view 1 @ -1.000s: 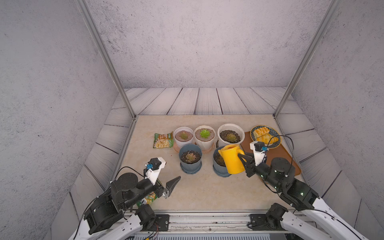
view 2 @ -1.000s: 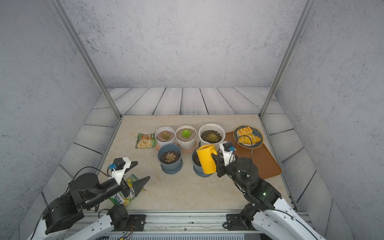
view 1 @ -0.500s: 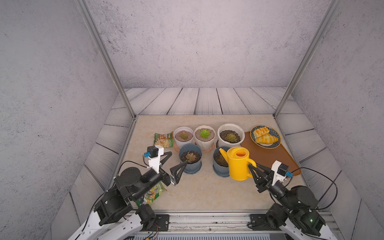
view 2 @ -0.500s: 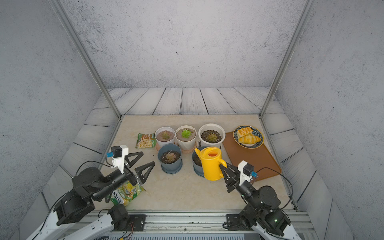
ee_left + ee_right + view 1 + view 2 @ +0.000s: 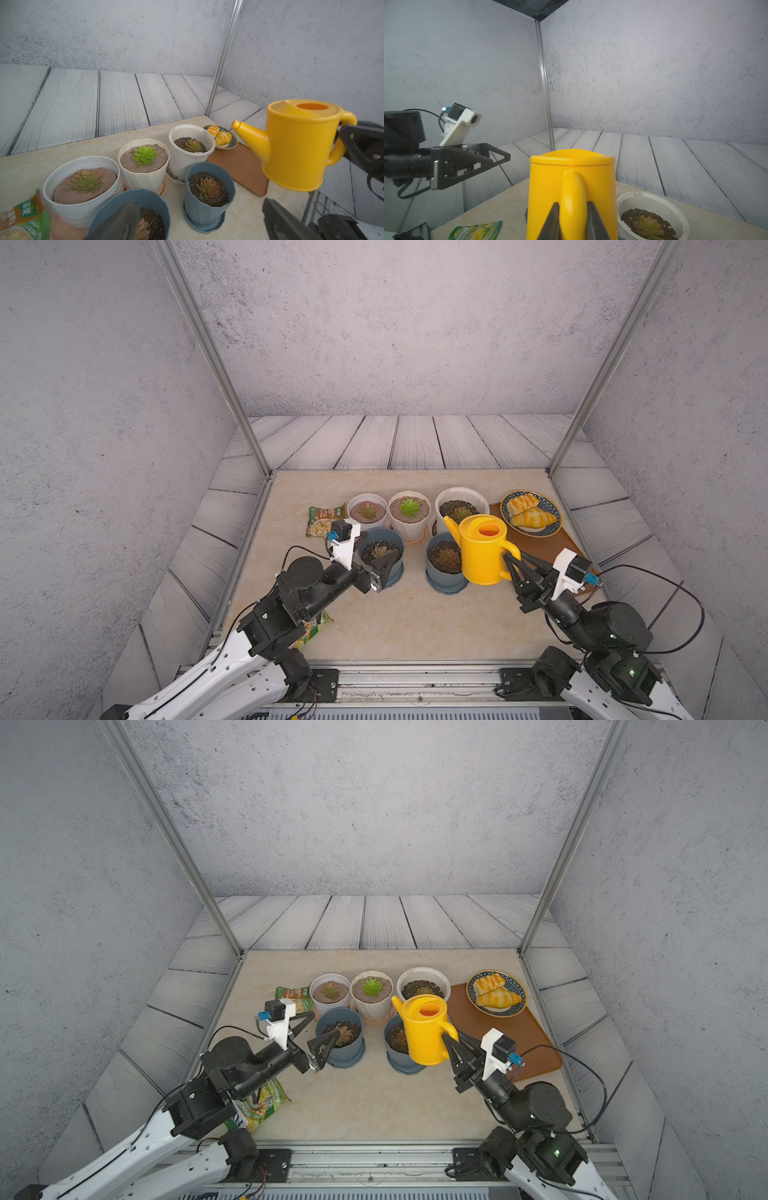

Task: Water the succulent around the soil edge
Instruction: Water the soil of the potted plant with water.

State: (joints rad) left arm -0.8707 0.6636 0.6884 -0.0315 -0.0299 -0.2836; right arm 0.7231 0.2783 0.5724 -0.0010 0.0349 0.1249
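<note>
A yellow watering can (image 5: pixel 482 549) hangs upright above the table, beside and partly over the near right blue pot (image 5: pixel 444 572). Its spout points toward the back white pots. My right gripper (image 5: pixel 513 566) is shut on the can's handle (image 5: pixel 573 187), one finger on each side. The can (image 5: pixel 297 145) is well off the surface in the left wrist view. My left gripper (image 5: pixel 376 549) is open and empty, hovering at the near left blue pot (image 5: pixel 395 576). Each blue pot holds a reddish succulent (image 5: pixel 207 187) in dark soil.
Three white pots (image 5: pixel 409 526) with succulents stand in a row behind the blue ones. A plate of pastries (image 5: pixel 552 526) sits on a brown tray (image 5: pixel 552 547) at the right. A snack packet (image 5: pixel 326 520) lies at the left, a green packet (image 5: pixel 311 628) under my left arm.
The can went from tilted over the near right blue pot to upright, raised a little and shifted slightly to the right. My left arm reached forward to the near left blue pot, jaws staying open.
</note>
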